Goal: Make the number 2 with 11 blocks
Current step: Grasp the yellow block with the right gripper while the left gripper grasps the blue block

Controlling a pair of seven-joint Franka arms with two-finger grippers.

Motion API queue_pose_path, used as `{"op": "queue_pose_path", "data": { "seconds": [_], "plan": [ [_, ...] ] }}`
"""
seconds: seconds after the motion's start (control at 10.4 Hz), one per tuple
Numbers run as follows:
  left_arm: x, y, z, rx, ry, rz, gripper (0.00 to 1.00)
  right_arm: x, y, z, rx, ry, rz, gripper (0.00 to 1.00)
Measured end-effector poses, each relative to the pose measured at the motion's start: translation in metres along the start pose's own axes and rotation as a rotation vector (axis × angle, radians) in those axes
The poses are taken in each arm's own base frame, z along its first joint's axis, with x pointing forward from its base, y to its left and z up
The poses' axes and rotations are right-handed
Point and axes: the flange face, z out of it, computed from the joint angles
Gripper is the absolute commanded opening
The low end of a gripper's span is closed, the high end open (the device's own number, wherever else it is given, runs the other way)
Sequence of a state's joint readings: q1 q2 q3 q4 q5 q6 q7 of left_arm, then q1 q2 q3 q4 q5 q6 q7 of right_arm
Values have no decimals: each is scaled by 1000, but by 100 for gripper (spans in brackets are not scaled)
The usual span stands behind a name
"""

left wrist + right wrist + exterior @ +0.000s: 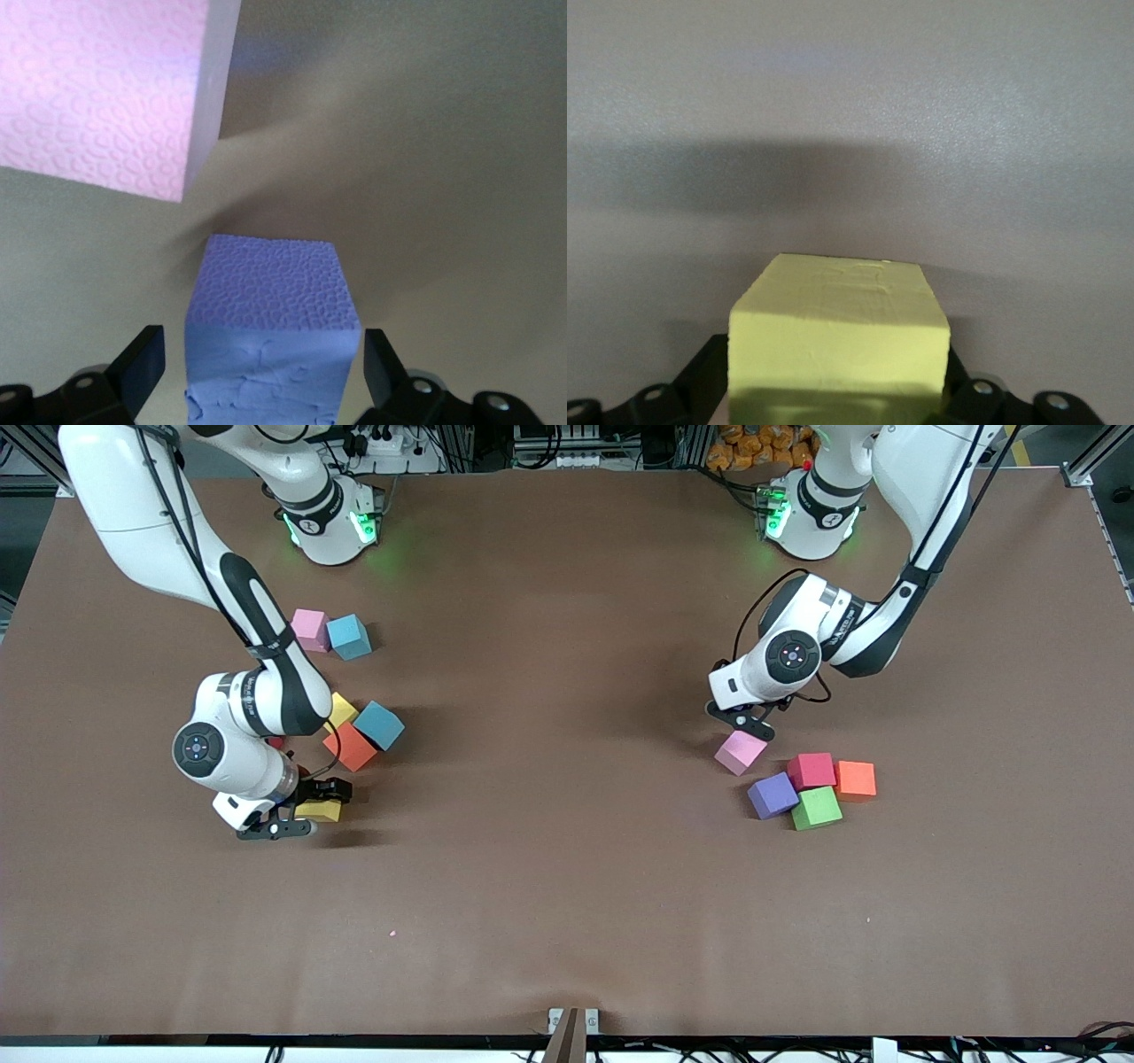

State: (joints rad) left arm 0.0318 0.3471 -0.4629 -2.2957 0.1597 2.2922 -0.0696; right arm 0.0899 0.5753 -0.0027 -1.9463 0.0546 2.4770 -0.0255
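nearest, the yellow block (323, 810) lies on the table at the right gripper (303, 811); grasped or not, i cannot tell. the number 2 is not begun: the blocks (811, 771) lie in two loose clusters. only the left wrist view shows the left gripper (261, 363) released, the purple block (270, 301) framed between its jaws, untouched.

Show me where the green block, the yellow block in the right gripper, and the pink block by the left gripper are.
green block (816, 808), front view, middle of its top face.
yellow block (847, 294), right wrist view, middle of its top face, between the right gripper (837, 390) fingers.
pink block (741, 751), front view, middle of its top face, under the left gripper (749, 724).
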Motion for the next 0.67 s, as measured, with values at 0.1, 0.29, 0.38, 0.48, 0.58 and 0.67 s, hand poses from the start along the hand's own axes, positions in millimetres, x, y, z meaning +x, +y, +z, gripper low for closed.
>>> {"op": "queue_pose_path", "data": {
  "seconds": [0.1, 0.29, 0.38, 0.48, 0.58, 0.67],
  "plan": [
    [0, 0, 0, -1, -1, 0, 75, 0, 0, 0, 0, 1, 1, 72],
    [0, 0, 0, -1, 1, 0, 51, 1, 0, -1, 0, 6, 1, 65],
    [1, 0, -1, -1, 3, 0, 38, 1, 0, -1, 0, 10, 1, 61],
    [1, 0, -2, 0, 6, 0, 36, 2, 0, -2, 0, 15, 1, 59],
    [1, 0, -2, 0, 6, -4, 34, 2, 0, -2, 0, 18, 1, 58],
    [1, 0, -2, 0, 7, -15, 34, 4, -1, -6, 0, 26, 0, 58]
  ]
}}
